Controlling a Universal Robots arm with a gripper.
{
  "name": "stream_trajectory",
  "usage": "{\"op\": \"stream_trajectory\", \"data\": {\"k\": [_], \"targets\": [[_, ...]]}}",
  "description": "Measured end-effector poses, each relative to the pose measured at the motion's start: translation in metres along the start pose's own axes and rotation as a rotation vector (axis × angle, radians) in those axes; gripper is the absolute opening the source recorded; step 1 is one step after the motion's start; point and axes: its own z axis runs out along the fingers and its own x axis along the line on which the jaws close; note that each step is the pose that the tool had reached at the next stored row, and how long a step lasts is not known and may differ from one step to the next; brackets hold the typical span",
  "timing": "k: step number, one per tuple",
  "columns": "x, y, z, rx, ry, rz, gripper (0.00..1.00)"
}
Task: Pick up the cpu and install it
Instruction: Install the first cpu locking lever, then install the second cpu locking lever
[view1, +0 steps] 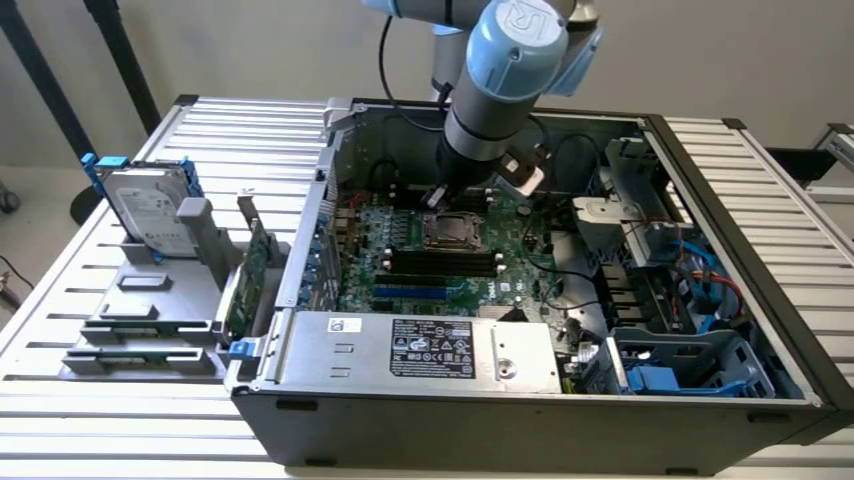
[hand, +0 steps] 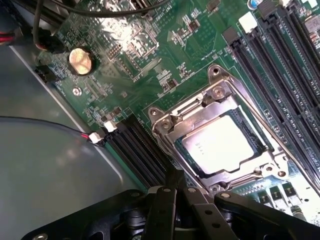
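The cpu (hand: 220, 142), a flat silver square, lies inside the metal-framed socket (hand: 167, 125) on the green motherboard (hand: 145, 65). My gripper (hand: 174, 181) hangs just above the board beside one edge of the socket, its black fingers pressed together with nothing between them. In the exterior view the arm reaches down into the open computer case (view1: 534, 420), and the gripper (view1: 454, 198) hovers close over the socket (view1: 454, 232) in the middle of the motherboard.
Black memory slots (hand: 145, 155) run along both sides of the socket. A coin battery (hand: 80, 61) and black cables (hand: 45, 35) lie nearby. The power supply (view1: 414, 350) fills the case front. A hard drive in blue brackets (view1: 147, 210) stands on the table at the exterior view's left.
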Motion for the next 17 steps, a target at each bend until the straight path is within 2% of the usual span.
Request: {"op": "stream_trajectory", "data": {"k": [5,8,17], "targets": [[-0.0030,-0.0038,0.0006,0.0193,0.0101,-0.013,0.11],[-0.0054,-0.0068,0.0011,0.0268,0.0116,-0.018,0.11],[-0.0063,-0.0079,0.0011,0.0280,0.0104,-0.021,0.11]]}}
